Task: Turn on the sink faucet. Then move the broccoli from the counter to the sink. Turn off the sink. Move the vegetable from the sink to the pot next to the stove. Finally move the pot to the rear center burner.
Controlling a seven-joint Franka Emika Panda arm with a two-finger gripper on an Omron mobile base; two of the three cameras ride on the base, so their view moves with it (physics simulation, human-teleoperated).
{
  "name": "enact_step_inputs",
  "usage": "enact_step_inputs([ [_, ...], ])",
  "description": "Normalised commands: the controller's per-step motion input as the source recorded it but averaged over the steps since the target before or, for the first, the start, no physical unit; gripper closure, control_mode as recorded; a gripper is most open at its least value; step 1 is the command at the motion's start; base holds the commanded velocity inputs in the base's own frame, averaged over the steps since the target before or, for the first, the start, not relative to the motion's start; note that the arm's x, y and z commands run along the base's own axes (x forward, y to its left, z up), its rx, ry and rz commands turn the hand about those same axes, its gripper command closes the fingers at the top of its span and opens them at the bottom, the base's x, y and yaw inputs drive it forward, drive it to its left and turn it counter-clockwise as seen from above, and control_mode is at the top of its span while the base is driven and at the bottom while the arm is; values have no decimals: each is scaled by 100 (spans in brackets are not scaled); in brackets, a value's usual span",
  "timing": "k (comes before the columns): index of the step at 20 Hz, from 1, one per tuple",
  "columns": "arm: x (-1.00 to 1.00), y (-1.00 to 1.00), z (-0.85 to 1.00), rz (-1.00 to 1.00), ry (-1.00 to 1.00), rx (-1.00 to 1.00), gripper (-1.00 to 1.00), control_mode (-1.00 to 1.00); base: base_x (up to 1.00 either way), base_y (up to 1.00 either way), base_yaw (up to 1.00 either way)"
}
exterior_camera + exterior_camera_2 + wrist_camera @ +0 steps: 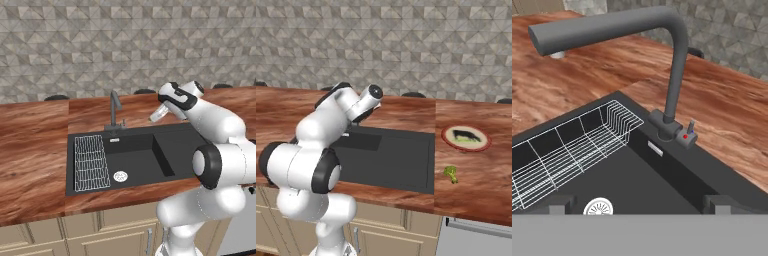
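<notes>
We judge the main risk to be the tool (637, 202), its jaws spread apart and holding nothing, striking the faucet (671, 75) spout instead of its small lever (689, 131), since the lever sits low beside the base. The arm reaches over the sink (165, 150), elbow raised, hand angled down toward the faucet. The broccoli (451, 173) rests on the tabletop (476, 175), right of the sink, near a plate (466, 137).
</notes>
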Motion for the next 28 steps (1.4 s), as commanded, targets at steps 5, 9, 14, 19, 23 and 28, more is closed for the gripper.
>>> enact_step_inputs([
  [5,20,0,0,0,0,0,-100,-100,0,0,0],
  [9,28,0,0,0,0,0,-100,-100,0,0,0],
  [14,21,1,-2,-1,0,0,-100,-100,0,0,0],
  [19,13,0,-10,0,0,0,-100,-100,0,0,0],
  [23,10,0,-13,0,0,0,-100,-100,0,0,0],
  [28,5,8,-7,0,0,0,-100,-100,0,0,0],
])
